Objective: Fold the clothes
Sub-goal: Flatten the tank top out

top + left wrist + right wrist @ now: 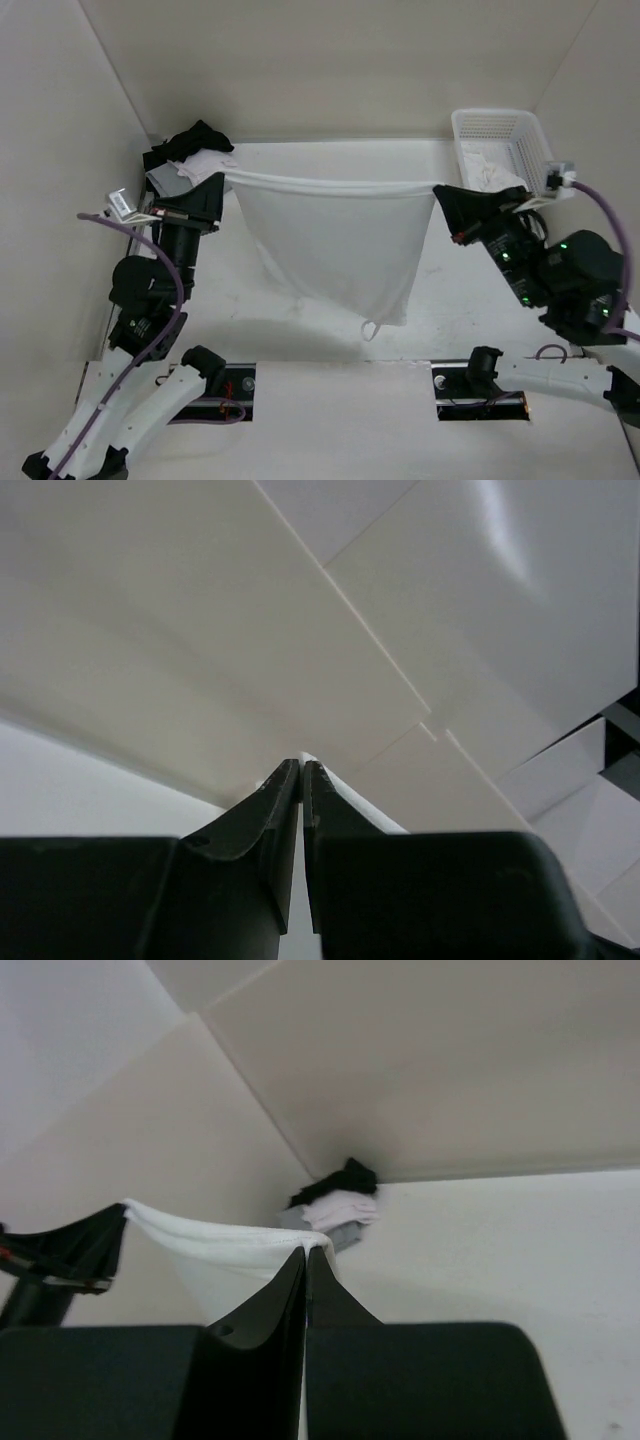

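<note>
You've got the white garment (335, 245) hanging over the surface (480, 320), with left gripper (224, 180) and right gripper (437, 192) both pinched tight on its top corners, though the left hold's hard to see. It's light and floppy, so stick to hems.

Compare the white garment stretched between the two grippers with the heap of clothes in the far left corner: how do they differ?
The white garment hangs spread out, its top edge taut between the left gripper and right gripper; the heap lies bunched up, untouched. The white garment is one plain white piece; the heap mixes black, grey and white pieces. Both are soft cloth.
</note>
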`<state>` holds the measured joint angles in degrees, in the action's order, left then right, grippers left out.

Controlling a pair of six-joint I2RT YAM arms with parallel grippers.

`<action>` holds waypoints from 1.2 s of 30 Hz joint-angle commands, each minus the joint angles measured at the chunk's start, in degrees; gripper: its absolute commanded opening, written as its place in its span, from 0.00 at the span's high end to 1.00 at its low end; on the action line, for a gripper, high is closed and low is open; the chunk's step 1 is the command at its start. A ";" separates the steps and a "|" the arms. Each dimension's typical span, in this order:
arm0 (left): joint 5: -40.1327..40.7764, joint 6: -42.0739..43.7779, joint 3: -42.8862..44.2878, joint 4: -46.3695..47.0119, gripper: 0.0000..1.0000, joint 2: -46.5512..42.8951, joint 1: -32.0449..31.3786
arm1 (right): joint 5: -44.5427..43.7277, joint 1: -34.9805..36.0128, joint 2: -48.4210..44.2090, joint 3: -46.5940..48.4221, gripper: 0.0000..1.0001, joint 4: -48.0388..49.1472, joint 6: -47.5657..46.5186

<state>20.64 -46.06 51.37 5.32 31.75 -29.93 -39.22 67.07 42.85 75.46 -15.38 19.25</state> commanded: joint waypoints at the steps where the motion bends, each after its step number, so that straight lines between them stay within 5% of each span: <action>1: 2.29 1.24 -3.90 -2.16 0.96 4.71 0.18 | 4.46 -8.80 3.99 -4.17 0.99 -1.77 0.34; 6: 3.09 0.63 -8.13 2.31 0.96 16.39 5.09 | 27.58 -30.86 12.32 -9.63 0.99 3.85 7.64; 10: -0.76 -0.43 -2.10 8.55 0.96 29.56 10.72 | 36.31 -41.25 24.35 -4.65 0.99 7.55 9.05; 17: -7.90 -1.31 19.18 8.48 0.96 44.01 16.88 | 40.98 -47.95 39.84 20.74 0.99 2.30 8.62; 23: -8.17 -0.08 19.82 9.18 0.96 40.77 18.38 | 41.25 -48.04 40.74 29.57 0.99 -2.37 7.12; 31: -6.94 -1.13 4.81 11.02 0.96 33.92 15.04 | 38.79 -46.90 27.31 1.41 0.99 5.61 9.66; 36: -4.83 -2.88 -16.70 11.47 0.96 22.51 11.71 | 36.33 -42.08 13.78 -27.33 0.99 12.82 15.28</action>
<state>13.82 -47.59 42.89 16.34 60.03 -16.82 -0.69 22.22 62.48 58.02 -7.60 30.50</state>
